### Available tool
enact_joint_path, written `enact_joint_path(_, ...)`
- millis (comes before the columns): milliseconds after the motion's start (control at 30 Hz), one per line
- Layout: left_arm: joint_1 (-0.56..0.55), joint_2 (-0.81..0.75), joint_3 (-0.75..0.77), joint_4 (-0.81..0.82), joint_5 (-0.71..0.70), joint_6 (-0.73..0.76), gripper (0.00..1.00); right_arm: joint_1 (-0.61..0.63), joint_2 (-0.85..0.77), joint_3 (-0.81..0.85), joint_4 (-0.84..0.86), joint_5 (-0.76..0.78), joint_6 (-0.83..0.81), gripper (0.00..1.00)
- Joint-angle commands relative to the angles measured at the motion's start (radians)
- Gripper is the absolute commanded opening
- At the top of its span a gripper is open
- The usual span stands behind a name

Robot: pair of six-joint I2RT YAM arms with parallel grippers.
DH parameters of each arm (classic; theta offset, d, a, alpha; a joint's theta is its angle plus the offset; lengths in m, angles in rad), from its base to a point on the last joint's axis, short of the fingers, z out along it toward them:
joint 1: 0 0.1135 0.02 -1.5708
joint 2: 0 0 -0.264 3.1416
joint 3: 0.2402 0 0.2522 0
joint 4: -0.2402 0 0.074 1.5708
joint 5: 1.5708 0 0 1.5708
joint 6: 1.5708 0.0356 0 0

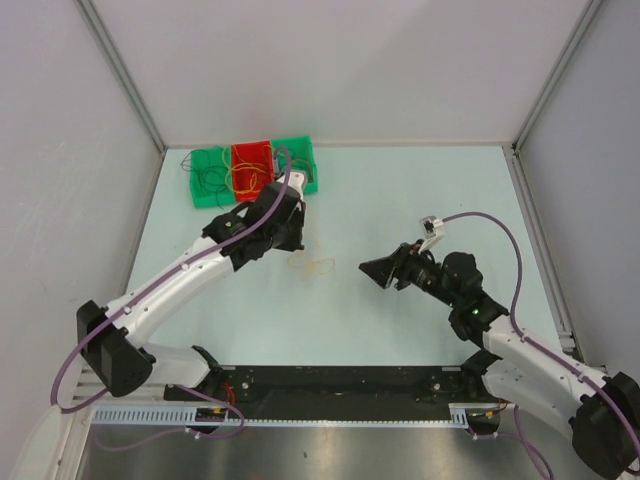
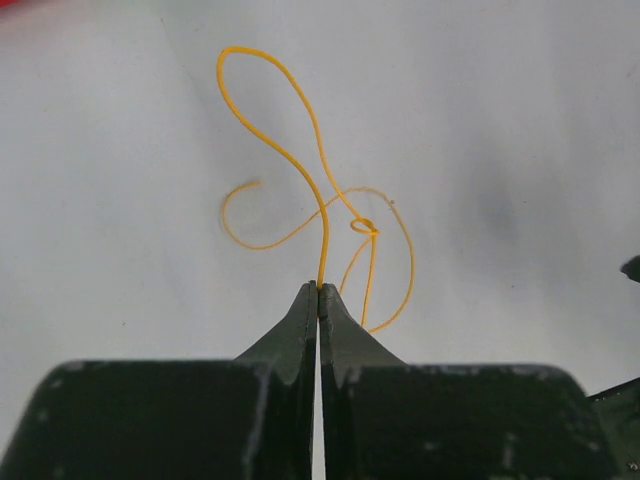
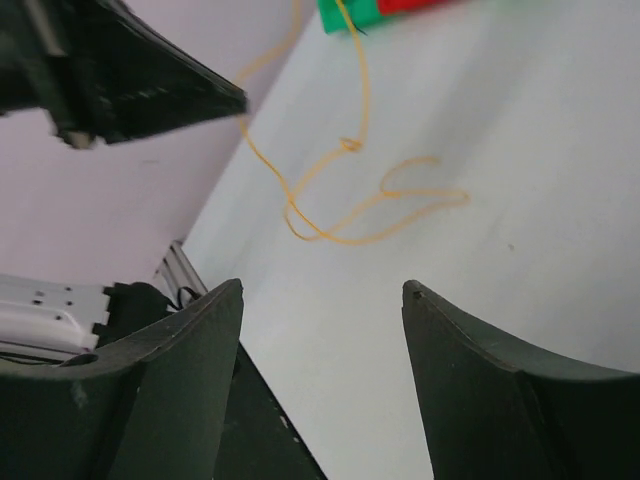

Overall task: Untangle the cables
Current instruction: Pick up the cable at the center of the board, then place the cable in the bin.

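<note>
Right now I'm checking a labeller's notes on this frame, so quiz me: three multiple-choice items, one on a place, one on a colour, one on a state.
1. Where do the bins sit?
A. At the far left of the table
B. At its near right corner
C. Between the arm bases

2. What colour is the cable pinched in the left hand?
A. Blue
B. Yellow
C. Black

3. The right hand is:
A. Shut on the cable
B. Shut on nothing
C. Open, holding nothing

Answers:
1 A: the top view shows the green and red bins against the far edge, on the left.
2 B: the left wrist view shows a yellow strand running into the closed fingertips.
3 C: the right wrist view shows its fingers wide apart with only bare table between them.
</note>
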Motion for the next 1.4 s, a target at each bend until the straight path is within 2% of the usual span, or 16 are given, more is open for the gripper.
enact_joint_path(0, -0.008, -0.024, 0.019, 0.028, 0.046, -0.007, 0.0, 0.037, -0.007, 0.125, -0.027, 0.036, 0.023, 0.7)
enact_joint_path(267, -0.031, -0.048, -0.003, 0.034, 0.06, -0.033, 0.0, 0.098, 0.247, 0.222, 0.019, 0.07, 0.097, 0.68)
enact_joint_path(500, -0.05, -0.106, -0.059, 0.051, 0.064, -0.056, 0.0, 0.161, 0.401, 0.314, 0.042, 0.112, 0.126, 0.68)
enact_joint_path(900, -0.056, -0.165, -0.111, 0.079, 0.089, -0.059, 0.0, 0.253, 0.548, 0.428, 0.042, 0.146, 0.154, 0.64)
enact_joint_path(1000, -0.056, -0.194, -0.126, 0.085, 0.087, -0.058, 0.0, 0.274, 0.58, 0.446, 0.024, 0.168, 0.155, 0.49)
enact_joint_path(1033, -0.056, -0.201, -0.126, 0.082, 0.087, -0.052, 0.0, 0.277, 0.582, 0.452, 0.018, 0.172, 0.154, 0.34)
enact_joint_path(1100, -0.056, -0.223, -0.131, 0.076, 0.083, -0.044, 0.0, 0.277, 0.582, 0.458, -0.008, 0.188, 0.148, 0.22)
enact_joint_path(1133, -0.056, -0.229, -0.132, 0.066, 0.08, -0.04, 0.0, 0.274, 0.574, 0.475, -0.028, 0.197, 0.126, 0.14)
enact_joint_path(1233, -0.056, -0.258, -0.142, 0.037, 0.057, -0.01, 0.0, 0.262, 0.525, 0.542, -0.137, 0.223, 0.053, 0.04)
enact_joint_path(1367, -0.054, -0.301, -0.161, 0.005, 0.003, 0.017, 0.0, 0.244, 0.435, 0.632, -0.278, 0.237, -0.074, 0.02)
